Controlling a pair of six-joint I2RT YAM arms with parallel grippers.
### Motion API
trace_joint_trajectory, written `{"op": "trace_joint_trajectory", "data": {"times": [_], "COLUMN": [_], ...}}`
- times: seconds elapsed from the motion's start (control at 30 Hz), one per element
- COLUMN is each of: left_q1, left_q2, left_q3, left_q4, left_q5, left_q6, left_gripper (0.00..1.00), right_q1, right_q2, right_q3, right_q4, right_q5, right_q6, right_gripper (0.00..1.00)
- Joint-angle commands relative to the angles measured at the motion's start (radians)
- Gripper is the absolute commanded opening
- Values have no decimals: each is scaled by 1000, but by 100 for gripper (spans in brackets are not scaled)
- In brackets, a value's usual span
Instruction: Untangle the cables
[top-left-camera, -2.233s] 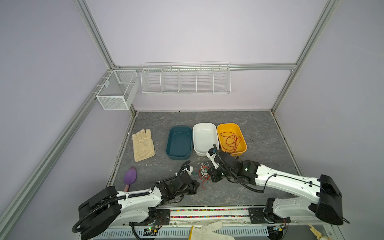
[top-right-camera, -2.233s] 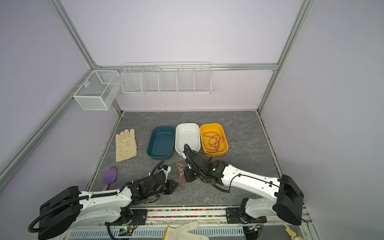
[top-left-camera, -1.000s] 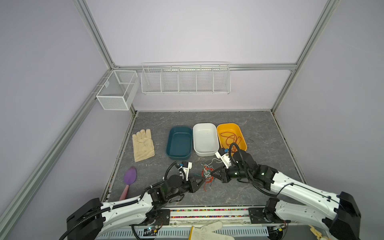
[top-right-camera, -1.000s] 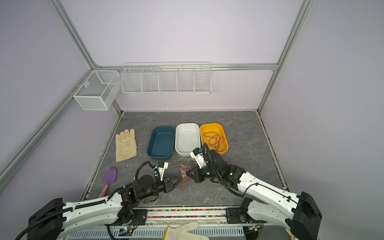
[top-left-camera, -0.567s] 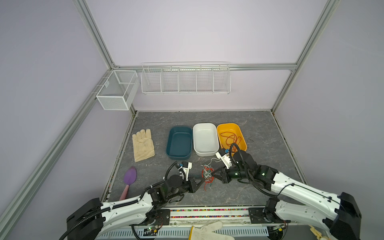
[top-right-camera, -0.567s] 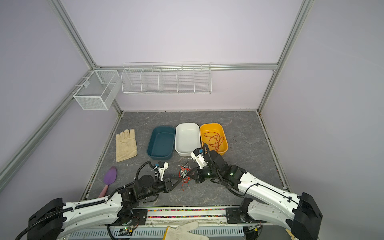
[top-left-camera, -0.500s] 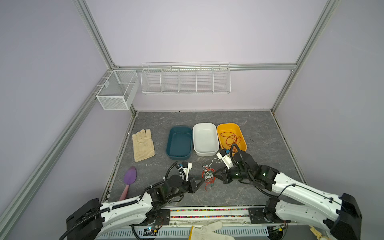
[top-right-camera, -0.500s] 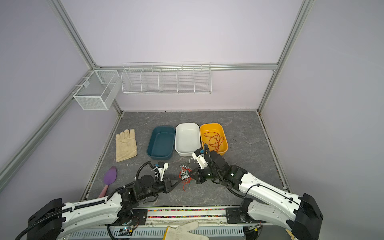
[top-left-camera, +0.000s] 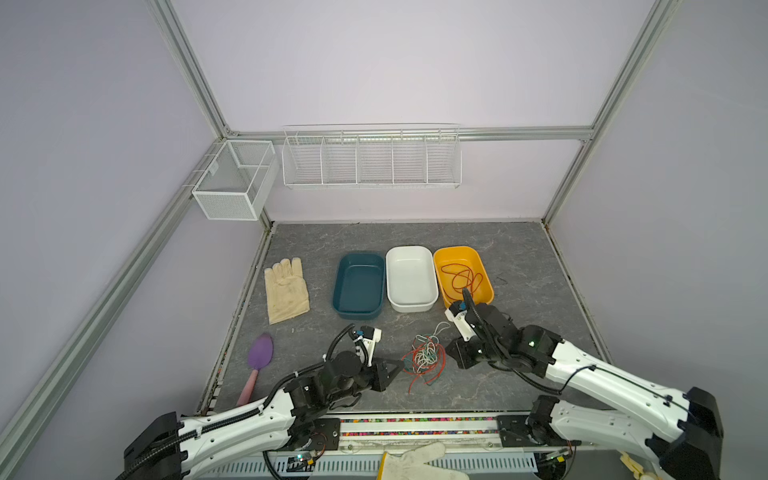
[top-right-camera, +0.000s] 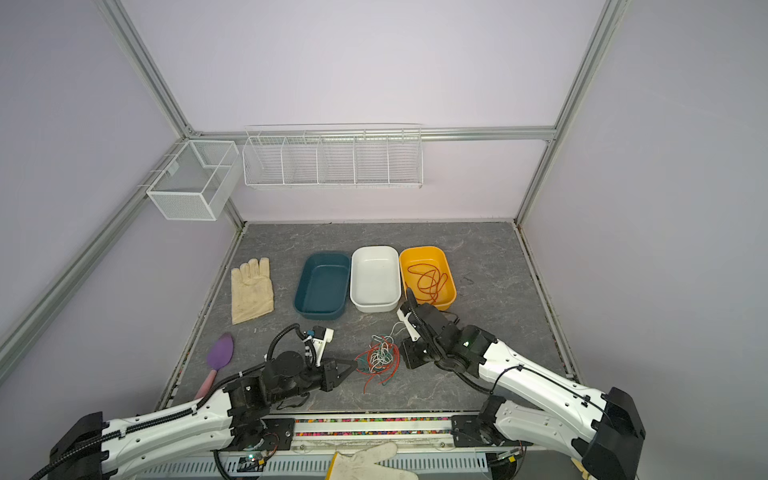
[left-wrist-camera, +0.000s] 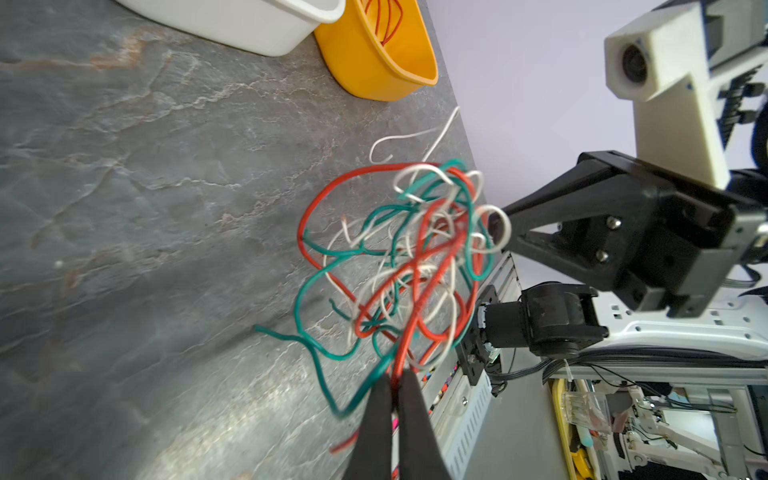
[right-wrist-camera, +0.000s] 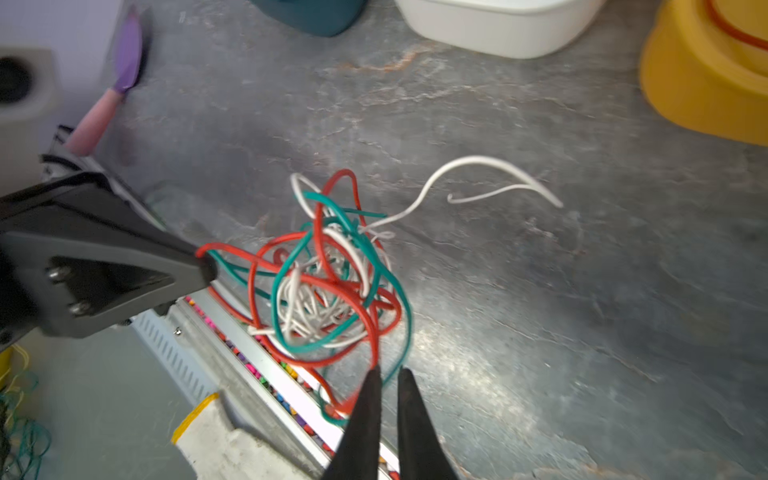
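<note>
The cables (top-left-camera: 424, 359) form one tangle of red-orange, green and white wires, seen in both top views (top-right-camera: 378, 359) near the front of the table between the two grippers. My left gripper (left-wrist-camera: 397, 374) is shut on a red-orange and a green strand of the tangle (left-wrist-camera: 407, 257). My right gripper (right-wrist-camera: 388, 372) stands at the tangle's (right-wrist-camera: 328, 282) other side, its jaws a narrow gap apart. A red-orange strand brushes one fingertip and nothing is pinched. One more red-orange cable (top-left-camera: 463, 276) lies coiled in the yellow bin (top-left-camera: 457, 249).
A teal bin (top-left-camera: 338, 286) and a white bin (top-left-camera: 409, 249) stand left of the yellow one. A cream glove (top-left-camera: 286, 289) and a purple spatula (top-left-camera: 259, 357) lie at the left. A white glove (top-left-camera: 415, 461) hangs over the front rail. Wire baskets (top-left-camera: 370, 158) hang on the back wall.
My right gripper's jaws have parted slightly from shut, letting go of the tangle. My left gripper has finished closing on its strands. My right arm has moved to the right, my left arm only a little.
</note>
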Motion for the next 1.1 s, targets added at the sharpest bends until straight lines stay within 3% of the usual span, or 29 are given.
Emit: {"op": "trace_joint_trajectory", "data": {"times": [0.0,0.33,0.57,1.07], "left_q1": [1,3,1,2], "left_q2": [-69,-134,-88,-72], "left_q3": [53,108,171,208], "left_q4": [-143,-135,-89,17], "left_q5": [-45,-4,16,29], "left_q6": [30,25,39,64], "left_gripper": [0,0,0,0], "right_q1": [-20,-28,-11,96], "right_q2": [-12,-69,29,331], "right_q3": [-22,-78,-91,-67], "right_q4": [-25,192,377,524], "right_q5": [45,-197,-285,-164], "right_q6": [-10,8,96,199], "right_gripper": [24,49,50,50]}}
